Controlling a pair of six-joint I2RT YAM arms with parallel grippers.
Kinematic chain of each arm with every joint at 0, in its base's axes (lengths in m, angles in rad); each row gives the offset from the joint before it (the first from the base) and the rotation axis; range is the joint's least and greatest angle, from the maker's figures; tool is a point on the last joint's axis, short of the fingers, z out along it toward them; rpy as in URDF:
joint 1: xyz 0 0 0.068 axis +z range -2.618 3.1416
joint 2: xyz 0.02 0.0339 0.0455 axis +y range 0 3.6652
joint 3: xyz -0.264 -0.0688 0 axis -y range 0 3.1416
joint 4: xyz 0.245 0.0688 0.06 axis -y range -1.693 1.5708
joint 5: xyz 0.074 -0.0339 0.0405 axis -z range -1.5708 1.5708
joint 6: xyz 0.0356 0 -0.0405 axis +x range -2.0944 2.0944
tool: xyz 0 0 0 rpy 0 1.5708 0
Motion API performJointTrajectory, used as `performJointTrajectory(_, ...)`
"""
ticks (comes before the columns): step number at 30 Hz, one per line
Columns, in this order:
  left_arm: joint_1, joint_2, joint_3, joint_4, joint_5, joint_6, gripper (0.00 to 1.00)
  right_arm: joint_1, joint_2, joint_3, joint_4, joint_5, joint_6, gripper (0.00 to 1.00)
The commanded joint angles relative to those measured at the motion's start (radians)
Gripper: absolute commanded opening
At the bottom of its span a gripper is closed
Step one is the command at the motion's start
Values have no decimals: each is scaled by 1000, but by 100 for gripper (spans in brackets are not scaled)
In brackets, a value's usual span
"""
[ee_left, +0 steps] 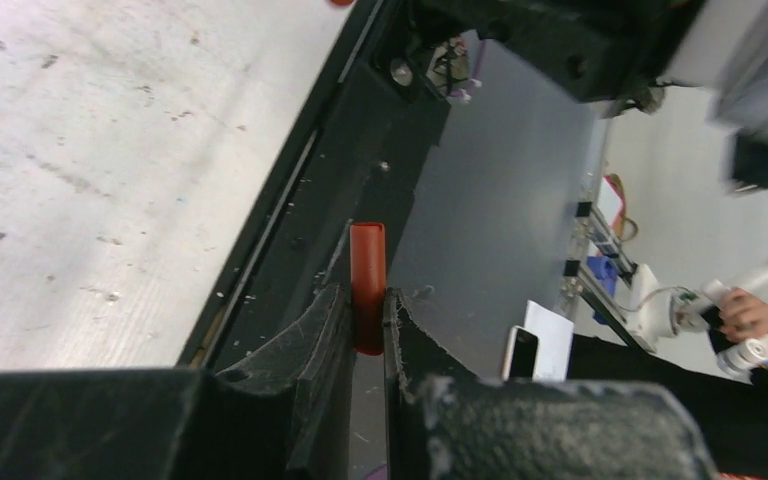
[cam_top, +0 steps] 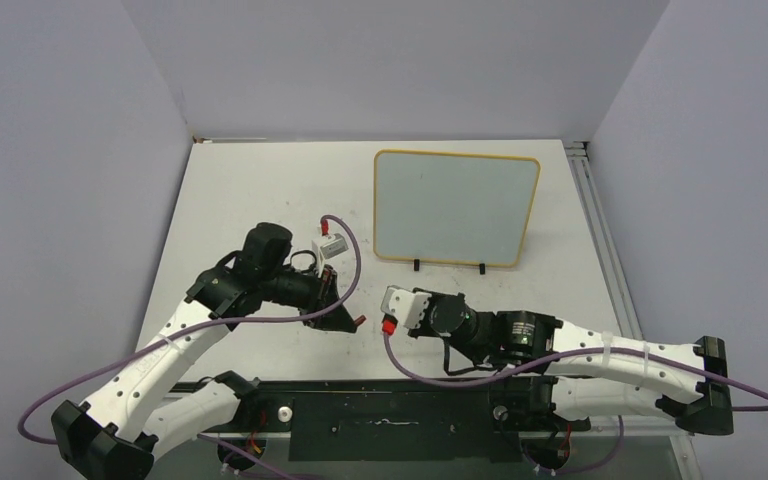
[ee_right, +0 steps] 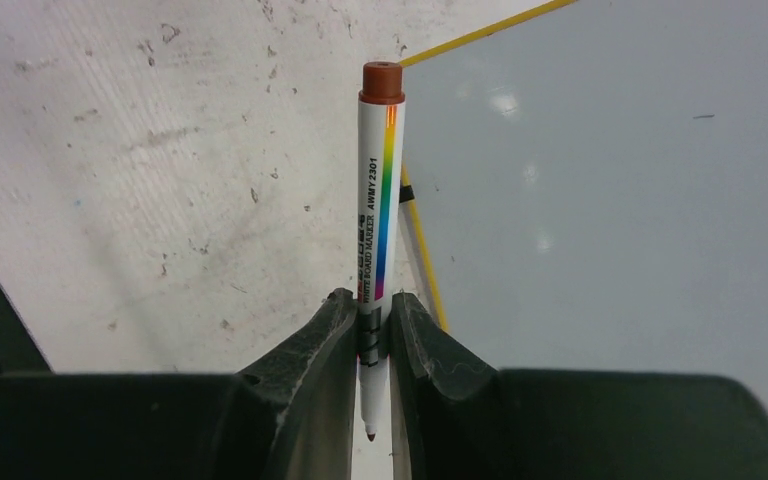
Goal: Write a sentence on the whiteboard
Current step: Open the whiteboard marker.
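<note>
Whiteboard [cam_top: 457, 208] landscape, long axis left-right

There are two arms, the left arm [cam_top: 175, 345] and the right arm [cam_top: 600, 360], and so two end effectors: the left end effector [ee_left: 368, 300] and the right end effector [ee_right: 375, 310]. There are two purple cables, one [cam_top: 290, 318] along the left arm and one [cam_top: 430, 378] along the right. One bench [cam_top: 250, 190]. One whiteboard [cam_top: 457, 207], with two black feet [cam_top: 416, 265]. One marker [ee_right: 380, 190]. One red cap [ee_left: 367, 285].
</note>
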Motion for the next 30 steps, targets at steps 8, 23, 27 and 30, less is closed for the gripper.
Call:
performJointTrajectory(8, 1, 32, -31, 116, 284, -195, 0, 127, -38, -85, 183, 207, -366, 5)
performJointTrajectory(23, -22, 38, -119, 236, 333, -342, 0, 179, -72, -111, 136, 153, -530, 5)
performJointTrajectory(27, -15, 43, -123, 253, 339, -357, 0, 201, -70, -116, 106, 152, -542, 5)
performJointTrajectory(30, -13, 49, -119, 255, 344, -357, 0, 218, -82, -127, 110, 143, -556, 5)
